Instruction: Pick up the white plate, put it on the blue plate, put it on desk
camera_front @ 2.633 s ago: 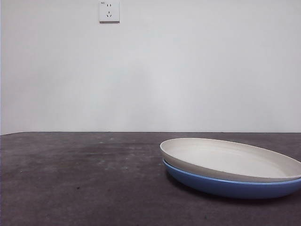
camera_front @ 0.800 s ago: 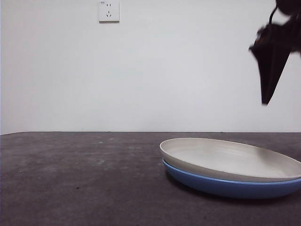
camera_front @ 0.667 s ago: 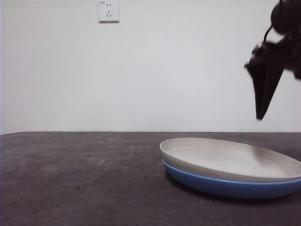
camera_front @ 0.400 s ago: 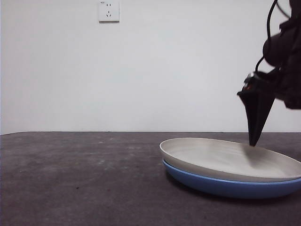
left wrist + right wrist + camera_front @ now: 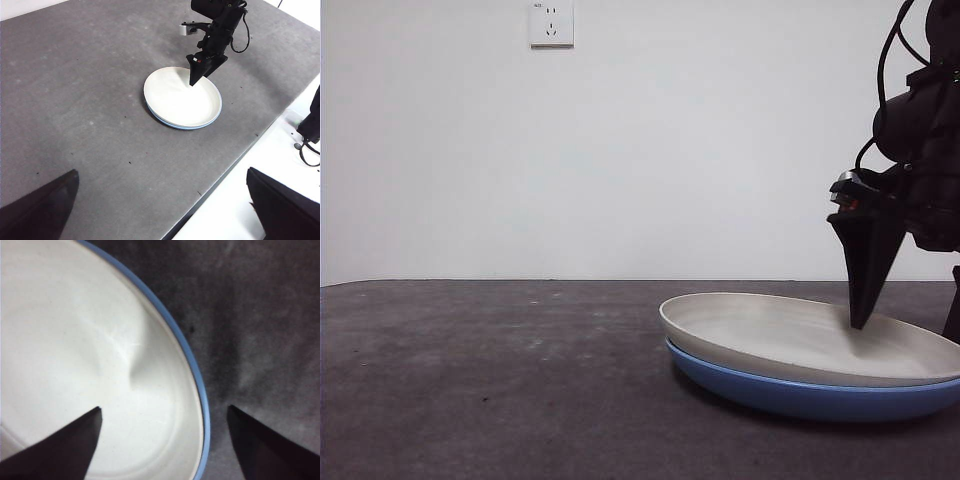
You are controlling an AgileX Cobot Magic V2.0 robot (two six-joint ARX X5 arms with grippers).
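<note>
Since half a second ago our right gripper (image 5: pixel 910 328) has come down a little further, and its jaws now straddle the far rim of the white plate (image 5: pixel 800 338), one tip inside the dish and one outside over the desk (image 5: pixel 500 380).

The white plate sits nested in the blue plate (image 5: pixel 790 395), both on the desk toward its right side. In the right wrist view the jaws stand wide apart, the rim of the white plate (image 5: pixel 75 365) and the thin blue edge (image 5: pixel 200 385) running between them, nothing clamped yet.

We judge the main risk to be pinching both rims together, since they lie so close, and lifting the blue plate along with the white one. A shallow bite on the sloping rim could also let the plate tip or slide out.

Our left gripper (image 5: pixel 160 210) waits well back, open and holding nothing. From its view the right gripper (image 5: pixel 197 75) is over the plates (image 5: pixel 170 97). A wall socket (image 5: pixel 552 24) is the only other thing we see; nothing blocks the lift.
</note>
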